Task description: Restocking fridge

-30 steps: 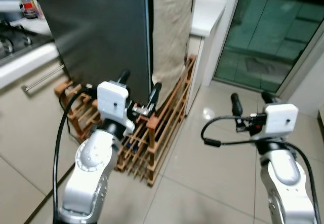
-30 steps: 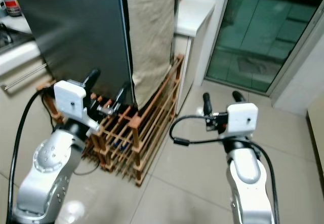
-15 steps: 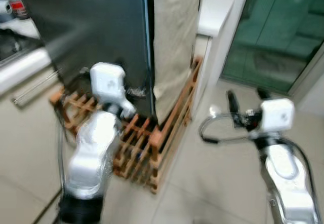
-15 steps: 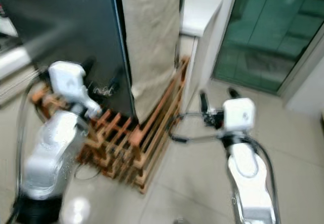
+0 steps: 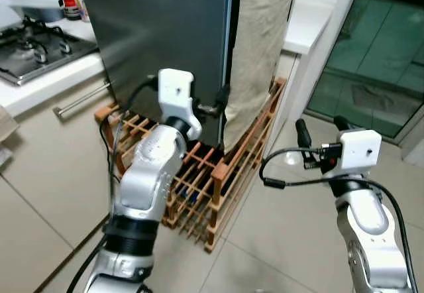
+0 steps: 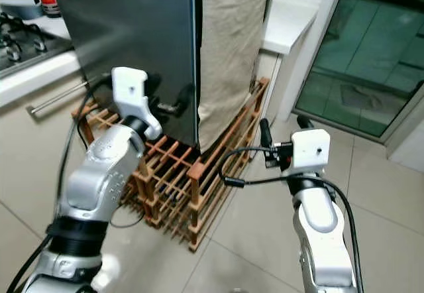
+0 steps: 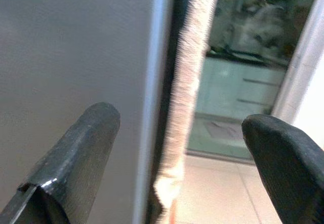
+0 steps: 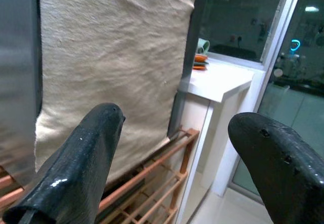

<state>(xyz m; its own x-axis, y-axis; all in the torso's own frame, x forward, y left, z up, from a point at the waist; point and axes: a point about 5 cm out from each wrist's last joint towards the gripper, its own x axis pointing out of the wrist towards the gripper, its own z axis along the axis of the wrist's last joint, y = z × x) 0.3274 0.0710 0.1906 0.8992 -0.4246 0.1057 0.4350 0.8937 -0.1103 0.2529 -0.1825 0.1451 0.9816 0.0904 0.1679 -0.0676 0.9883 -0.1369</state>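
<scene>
left eye view: the left end effector (image 5: 187, 102) is raised against the lower front of the dark grey fridge (image 5: 159, 34), its fingers spread wide on either side of the door's right edge, one finger (image 7: 71, 163) before the grey panel. a beige cloth (image 5: 258, 48) hangs just beside that edge. the fridge stands on a wooden rack (image 5: 225, 167) on the tiled floor (image 5: 278, 240). the right end effector (image 5: 318, 128) hovers above the floor, well apart from the fridge, its fingers also spread wide. a white worktop (image 5: 311, 21) sits beyond the cloth, and a stove (image 5: 33, 48) lies to the left.
</scene>
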